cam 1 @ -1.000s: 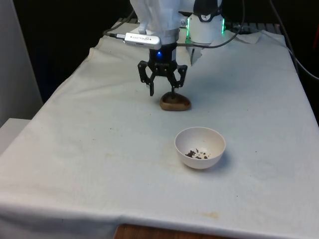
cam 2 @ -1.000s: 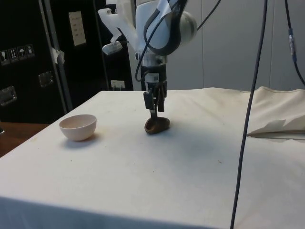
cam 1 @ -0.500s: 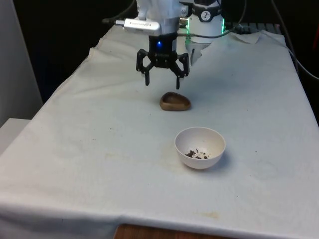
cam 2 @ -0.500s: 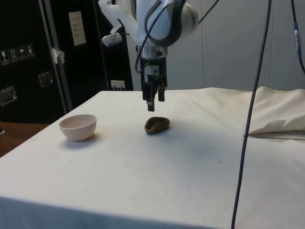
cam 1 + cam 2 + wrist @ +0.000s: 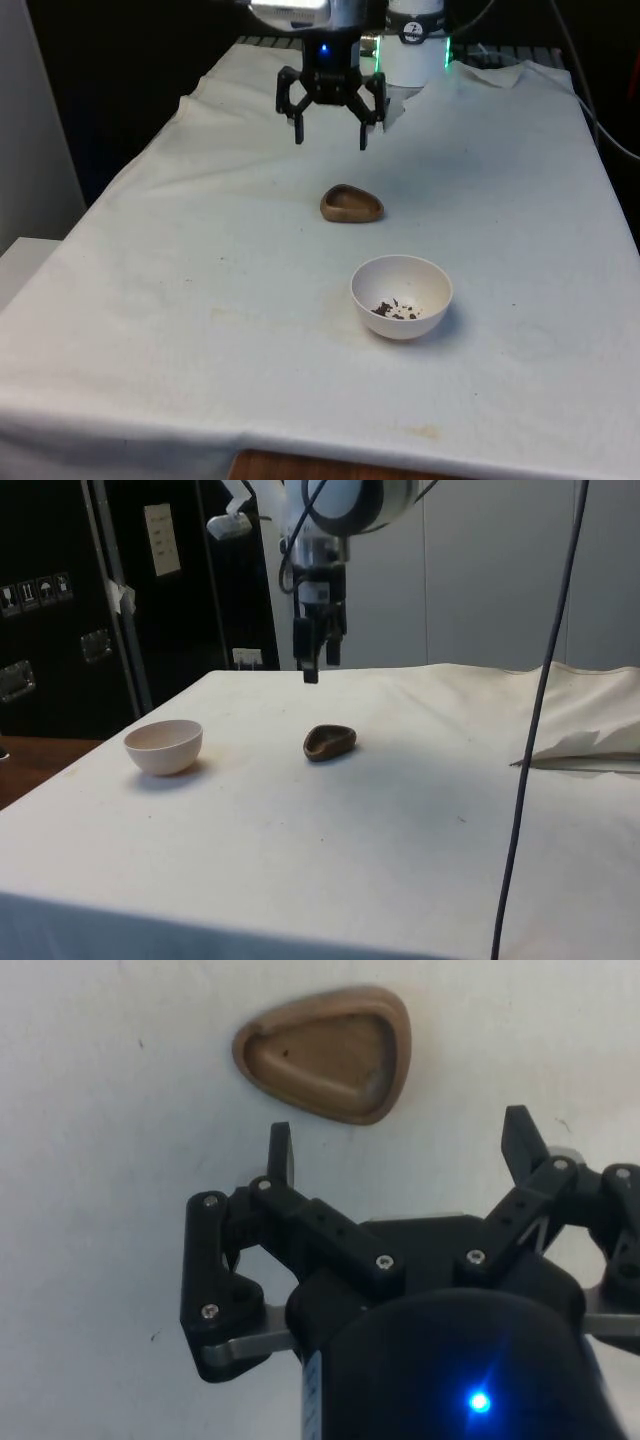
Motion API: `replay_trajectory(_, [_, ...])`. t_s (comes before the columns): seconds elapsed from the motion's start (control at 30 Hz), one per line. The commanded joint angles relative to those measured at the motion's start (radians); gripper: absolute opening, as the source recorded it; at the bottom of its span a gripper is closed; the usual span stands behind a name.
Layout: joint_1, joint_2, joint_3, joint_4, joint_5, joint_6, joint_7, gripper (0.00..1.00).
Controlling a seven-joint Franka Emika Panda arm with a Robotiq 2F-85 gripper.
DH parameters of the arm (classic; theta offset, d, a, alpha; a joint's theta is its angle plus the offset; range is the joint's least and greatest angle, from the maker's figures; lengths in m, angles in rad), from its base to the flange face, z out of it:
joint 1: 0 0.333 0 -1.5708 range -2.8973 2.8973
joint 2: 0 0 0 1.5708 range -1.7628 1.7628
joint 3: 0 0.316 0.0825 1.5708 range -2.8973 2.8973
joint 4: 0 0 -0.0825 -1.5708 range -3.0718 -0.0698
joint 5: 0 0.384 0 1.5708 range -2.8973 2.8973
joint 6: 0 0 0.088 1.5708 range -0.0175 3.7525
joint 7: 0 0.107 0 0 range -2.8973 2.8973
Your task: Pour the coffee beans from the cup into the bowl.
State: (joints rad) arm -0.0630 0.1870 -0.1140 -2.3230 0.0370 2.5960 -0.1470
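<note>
White cloth [image 5: 200, 300] — pincer [image 5: 329, 132] spread wide, empty, above brown cup [image 5: 351, 204]; beans in bowl [image 5: 401, 296].

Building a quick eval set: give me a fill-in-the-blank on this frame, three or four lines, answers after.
1. The coffee beans lie inside the white ____.
2. The brown cup rests on the cloth, and its inside is ____.
3. The gripper hangs above the cup with its fingers ____.
4. In the side view, the cup and the bowl stand ____, not touching.

Missing words: bowl; empty; open; apart
</note>
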Motion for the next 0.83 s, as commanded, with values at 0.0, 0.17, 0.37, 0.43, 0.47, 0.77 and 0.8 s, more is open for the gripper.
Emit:
replay_trajectory(0.0, [0.004,-0.01,-0.007,-0.002,-0.021,-0.009,0.017,1.0])
replay_trajectory(0.17, [0.005,-0.036,-0.005,0.019,-0.024,-0.049,0.018,1.0])
replay_trajectory(0.37, [0.009,-0.063,-0.004,0.045,-0.026,-0.097,0.019,1.0])
replay_trajectory(0.43, [0.01,-0.073,-0.004,0.051,-0.028,-0.112,0.02,1.0])
replay_trajectory(0.47, [0.011,-0.078,-0.003,0.053,-0.028,-0.119,0.021,1.0])
replay_trajectory(0.77, [0.014,-0.107,-0.001,0.065,-0.026,-0.156,0.016,1.0])
replay_trajectory(0.8, [0.013,-0.112,0.0,0.066,-0.016,-0.161,0.008,1.0])
